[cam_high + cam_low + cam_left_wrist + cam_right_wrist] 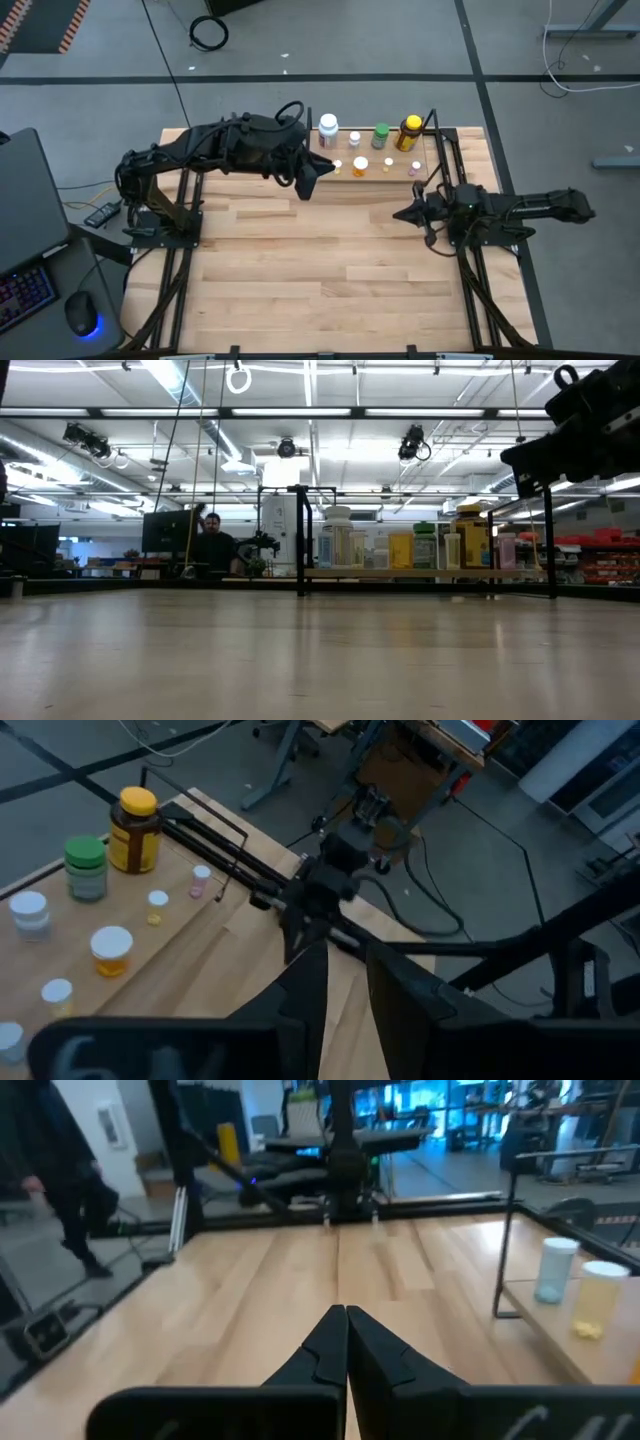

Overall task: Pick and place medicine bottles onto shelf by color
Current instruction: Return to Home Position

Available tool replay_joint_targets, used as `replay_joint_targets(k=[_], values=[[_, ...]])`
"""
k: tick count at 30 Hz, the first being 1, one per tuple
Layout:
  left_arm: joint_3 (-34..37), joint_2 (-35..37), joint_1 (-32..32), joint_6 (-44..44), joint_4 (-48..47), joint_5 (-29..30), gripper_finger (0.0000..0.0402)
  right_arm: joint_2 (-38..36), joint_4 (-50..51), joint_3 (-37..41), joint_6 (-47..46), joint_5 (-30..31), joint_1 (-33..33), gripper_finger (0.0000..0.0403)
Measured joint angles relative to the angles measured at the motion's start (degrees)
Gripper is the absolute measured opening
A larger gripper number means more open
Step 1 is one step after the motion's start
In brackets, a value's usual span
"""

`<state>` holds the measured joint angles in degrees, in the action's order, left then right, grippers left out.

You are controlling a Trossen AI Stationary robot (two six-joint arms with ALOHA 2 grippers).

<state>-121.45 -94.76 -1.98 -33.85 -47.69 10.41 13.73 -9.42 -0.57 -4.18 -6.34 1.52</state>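
Medicine bottles (360, 166), eight, on one shelf (374, 174)

The table (320, 280) in front of the shelf (374, 174) lies bare, a broad lane between the arms; the left gripper (326, 166) crowds the shelf's left end. Two rows of bottles (380, 135) stand on the plank (wide gaps between them); black posts (302, 540) fence both ends; the right gripper (400, 213) sits near the right one.
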Motion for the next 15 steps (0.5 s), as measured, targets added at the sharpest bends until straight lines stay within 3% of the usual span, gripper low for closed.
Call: replay_joint_targets(k=[15], values=[[0.00,0.00,-1.32,0.79,-1.28,0.01,0.0060,-7.23,1.06,0.15,-6.75,0.76,0.22,0.0013]])
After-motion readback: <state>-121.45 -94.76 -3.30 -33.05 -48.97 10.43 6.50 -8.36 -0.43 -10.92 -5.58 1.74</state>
